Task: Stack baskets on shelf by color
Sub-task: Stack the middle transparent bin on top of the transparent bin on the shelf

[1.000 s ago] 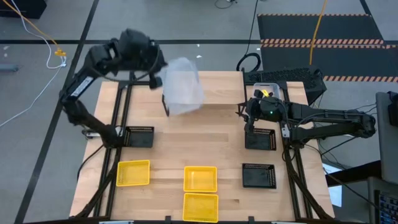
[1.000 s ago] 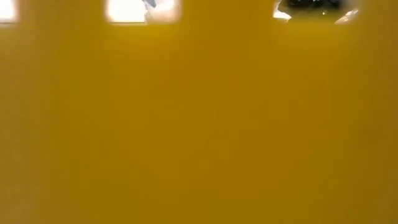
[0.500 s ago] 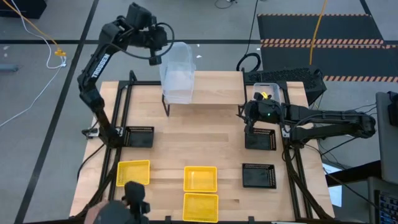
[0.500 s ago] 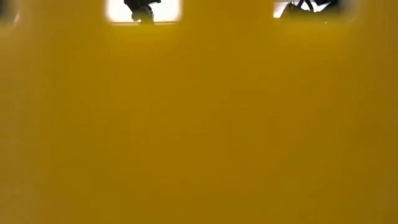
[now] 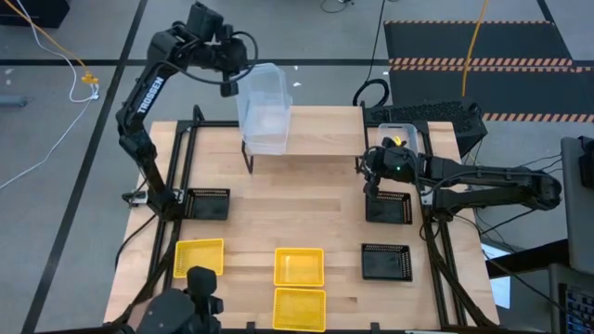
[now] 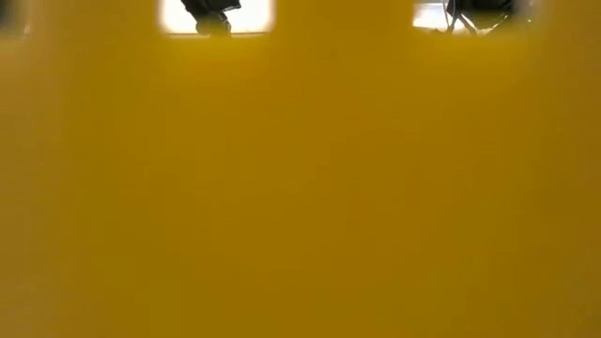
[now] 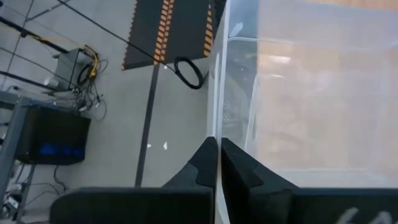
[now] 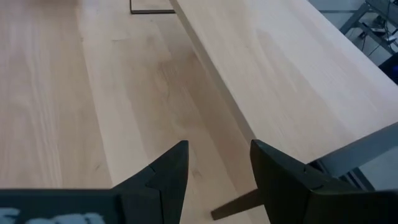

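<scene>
High view: wooden table on grey floor; my left gripper pinches the clear basket over the shelf left end.
Low view: yellow blocks nearly everything.
Right wrist view: my right gripper gapes, empty, beside the shelf.

We see a translucent, glossy plastic basket. The shelf and table show us smooth, matt pale wood.
</scene>
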`<act>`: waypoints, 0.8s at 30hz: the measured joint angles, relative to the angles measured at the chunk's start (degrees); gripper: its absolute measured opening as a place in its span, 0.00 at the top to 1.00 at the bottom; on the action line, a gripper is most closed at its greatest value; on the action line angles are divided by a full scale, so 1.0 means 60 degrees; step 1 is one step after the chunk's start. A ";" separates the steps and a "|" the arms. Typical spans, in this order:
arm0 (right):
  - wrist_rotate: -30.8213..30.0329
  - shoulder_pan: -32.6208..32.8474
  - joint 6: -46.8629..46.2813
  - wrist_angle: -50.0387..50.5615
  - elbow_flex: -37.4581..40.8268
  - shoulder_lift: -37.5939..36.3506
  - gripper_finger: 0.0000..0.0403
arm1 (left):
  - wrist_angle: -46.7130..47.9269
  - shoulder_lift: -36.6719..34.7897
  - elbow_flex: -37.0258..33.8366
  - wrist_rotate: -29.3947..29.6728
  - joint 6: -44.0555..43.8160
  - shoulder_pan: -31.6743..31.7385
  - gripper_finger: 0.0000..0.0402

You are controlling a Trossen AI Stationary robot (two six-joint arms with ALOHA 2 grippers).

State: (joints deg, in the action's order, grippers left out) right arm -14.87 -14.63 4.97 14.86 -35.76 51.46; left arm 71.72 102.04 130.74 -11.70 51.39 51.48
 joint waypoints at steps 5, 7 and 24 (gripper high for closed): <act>0.0004 0.0000 -0.0039 -0.0012 0.0005 0.0000 0.58 | 0.0311 0.0000 0.0000 0.0009 -0.0163 -0.0157 0.98; 0.0004 0.0000 -0.0036 -0.0035 0.0005 0.0000 0.58 | 0.0495 0.0000 0.0000 -0.0011 -0.0272 -0.0181 0.97; 0.0011 0.0000 0.0292 -0.1002 0.0005 0.0000 0.58 | 0.0522 0.0000 -0.0004 -0.0254 -0.1478 -0.0290 0.98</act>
State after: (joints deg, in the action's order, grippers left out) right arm -14.81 -14.63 6.72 8.85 -35.73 51.46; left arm 74.85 102.04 130.72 -13.22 42.52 49.74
